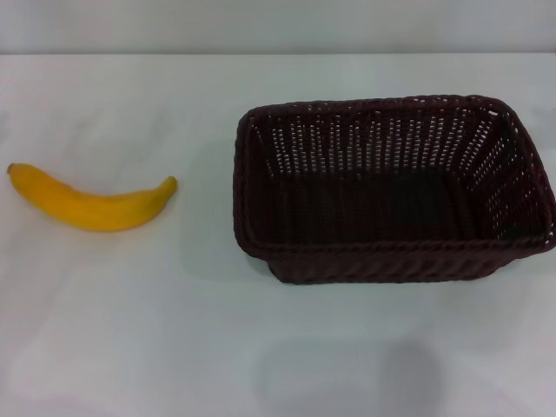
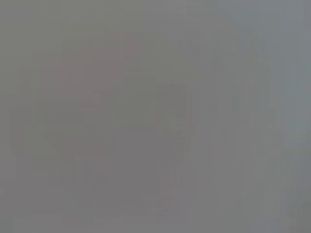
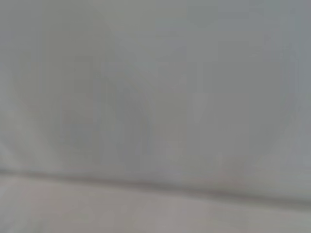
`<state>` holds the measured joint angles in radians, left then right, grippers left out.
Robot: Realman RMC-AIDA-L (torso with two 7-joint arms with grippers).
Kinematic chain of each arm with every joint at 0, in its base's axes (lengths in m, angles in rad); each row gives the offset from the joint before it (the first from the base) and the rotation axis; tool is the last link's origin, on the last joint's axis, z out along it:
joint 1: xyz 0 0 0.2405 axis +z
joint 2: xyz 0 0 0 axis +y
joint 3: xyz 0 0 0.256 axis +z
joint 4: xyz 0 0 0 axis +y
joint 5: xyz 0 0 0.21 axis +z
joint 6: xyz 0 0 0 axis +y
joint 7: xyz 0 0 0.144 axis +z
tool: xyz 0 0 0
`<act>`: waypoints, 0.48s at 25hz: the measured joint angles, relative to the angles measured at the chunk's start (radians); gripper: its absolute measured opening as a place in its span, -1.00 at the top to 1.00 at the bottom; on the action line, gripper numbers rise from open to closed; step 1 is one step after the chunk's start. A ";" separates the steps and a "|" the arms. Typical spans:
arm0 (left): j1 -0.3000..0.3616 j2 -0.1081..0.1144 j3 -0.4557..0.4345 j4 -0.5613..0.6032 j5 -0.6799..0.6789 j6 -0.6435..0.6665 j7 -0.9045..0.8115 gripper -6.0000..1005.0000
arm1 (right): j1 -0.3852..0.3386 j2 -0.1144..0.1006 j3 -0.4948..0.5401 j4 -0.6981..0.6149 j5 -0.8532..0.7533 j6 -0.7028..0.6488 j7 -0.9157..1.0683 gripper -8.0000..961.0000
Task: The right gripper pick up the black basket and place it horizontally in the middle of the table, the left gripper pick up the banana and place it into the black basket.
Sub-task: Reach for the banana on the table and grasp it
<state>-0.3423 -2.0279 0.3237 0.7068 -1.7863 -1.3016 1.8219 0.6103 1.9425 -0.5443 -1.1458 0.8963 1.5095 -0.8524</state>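
Fingers unseen; banana (image 1: 91,206) lies well apart from black basket (image 1: 391,261), table (image 1: 204,269) between.

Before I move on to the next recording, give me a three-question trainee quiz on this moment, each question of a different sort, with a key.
1. True or false: the banana already lies inside the black basket.
2. Multiple choice: in the head view, where does the banana lie? A) on the table to the robot's left of the basket, apart from it; B) leaning on the basket's rim; C) on the robot's right of the basket.
3. Fill in: neither the left gripper nor the right gripper shows in any view, and the basket holds ____.

Key: 1 false. 2 A. 3 nothing; its inside is bare.
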 joint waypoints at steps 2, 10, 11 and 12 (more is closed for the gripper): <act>0.002 0.004 0.000 0.080 0.094 -0.004 -0.152 -0.75 | -0.024 0.012 0.043 0.038 0.066 -0.063 -0.130 -0.47; -0.013 0.040 0.102 0.431 0.532 -0.036 -0.848 -0.75 | -0.170 0.047 0.074 0.287 0.495 -0.285 -0.668 -0.47; -0.017 0.059 0.144 0.457 0.584 -0.045 -0.941 -0.75 | -0.181 0.052 0.074 0.308 0.529 -0.303 -0.714 -0.47; -0.024 0.084 0.190 0.472 0.634 -0.060 -1.025 -0.75 | -0.193 0.059 0.075 0.330 0.562 -0.327 -0.775 -0.47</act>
<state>-0.3665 -1.9439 0.5138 1.1790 -1.1518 -1.3620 0.7971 0.4172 2.0017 -0.4691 -0.8155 1.4583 1.1822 -1.6273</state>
